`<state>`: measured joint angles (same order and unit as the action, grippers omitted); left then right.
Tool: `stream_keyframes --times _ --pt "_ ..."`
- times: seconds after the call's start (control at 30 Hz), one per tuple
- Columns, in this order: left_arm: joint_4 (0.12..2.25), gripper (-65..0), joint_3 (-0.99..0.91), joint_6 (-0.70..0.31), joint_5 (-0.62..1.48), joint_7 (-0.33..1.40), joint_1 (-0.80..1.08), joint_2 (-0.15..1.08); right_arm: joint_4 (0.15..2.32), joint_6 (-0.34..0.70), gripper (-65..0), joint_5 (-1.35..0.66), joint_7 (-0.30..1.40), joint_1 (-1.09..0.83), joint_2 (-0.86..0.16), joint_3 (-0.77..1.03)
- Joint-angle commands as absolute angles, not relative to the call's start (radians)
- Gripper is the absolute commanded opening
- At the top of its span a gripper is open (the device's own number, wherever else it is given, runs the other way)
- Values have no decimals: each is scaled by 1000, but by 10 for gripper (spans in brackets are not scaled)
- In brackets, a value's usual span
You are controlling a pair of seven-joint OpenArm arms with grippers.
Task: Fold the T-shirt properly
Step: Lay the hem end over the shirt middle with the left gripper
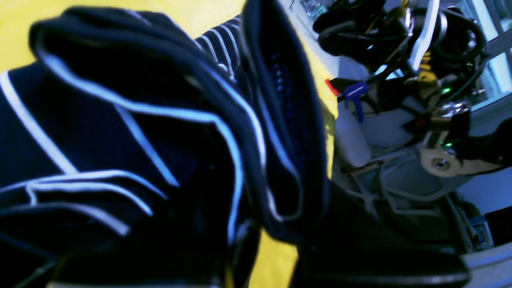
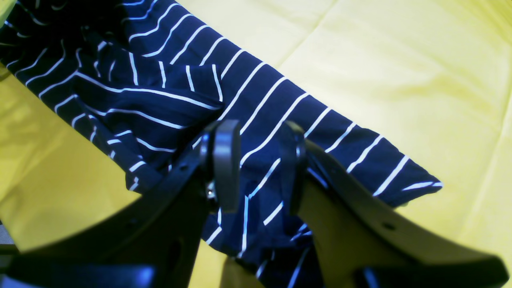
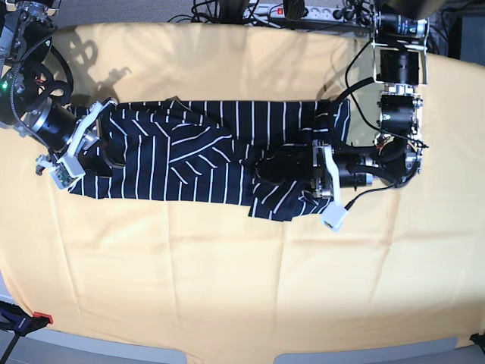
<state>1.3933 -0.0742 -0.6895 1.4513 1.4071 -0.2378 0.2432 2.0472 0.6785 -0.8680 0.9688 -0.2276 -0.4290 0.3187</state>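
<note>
Closest to the left wrist camera, bunched folds of the T-shirt (image 1: 132, 136) fill most of the picture, dark navy with thin white stripes, blurred by nearness. The left gripper (image 3: 303, 176) is clenched on this bunch; the cloth hides its tips in the wrist view, and from above it sits at the shirt's end on that view's right, where the fabric is gathered into a lump.

In the right wrist view, the right gripper (image 2: 260, 168) stands with its jaws parted, one dark finger (image 2: 226, 160) on each side of a striped strip of shirt. Whether the pads press the fabric cannot be told; the cloth between them lies flat rather than pinched.

From above, the T-shirt lies as a long band across the middle of the yellow cloth (image 3: 242, 288), rumpled in its centre with stripes running at angles. The right gripper is at the band's end on that view's left. A power strip (image 3: 303, 10) and cables lie beyond the cloth's far edge.
</note>
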Motion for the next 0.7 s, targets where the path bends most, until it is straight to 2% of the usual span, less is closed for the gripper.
stream_keyframes --times 0.0,0.17,0.2,0.3,0.33,0.37,0.5,0.6,0.63,0.67 --pt "1409 -650 -79 -698 1483 1379 -261 229 2059 682 -464 -883 946 -219 -443 328" --pt "1409 -650 -79 -698 1437 1351 -261 179 2059 681 -464 -883 947 -219 -443 328" --pt "1409 -604 -79 -698 1452 1354 -261 176 2059 681 -464 -883 946 -219 -443 328" --pt "1409 -322 -79 -698 1484 1371 -264 174 2059 681 -464 -883 948 -219 -444 328" --pt "1409 -258 -79 -690 1484 1373 -266 174 2059 681 -464 -883 953 -219 -443 328" --pt "1410 -232 -79 -678 1484 1375 -272 174 2059 681 -464 -883 953 -219 -443 328" --pt "1410 -231 -101 -689 1484 1382 -297 175 2059 681 -464 -887 953 -219 -443 328" --pt "1410 -235 -189 -698 1484 1396 -331 175 2059 681 -464 -886 953 -219 -443 328" --pt "1410 -253 -231 -698 1484 1396 -341 175 2059 681 -464 -886 953 -219 -443 328" --pt "1410 -301 -274 -698 1484 1396 -350 175 2059 681 -464 -886 953 -219 -443 328"
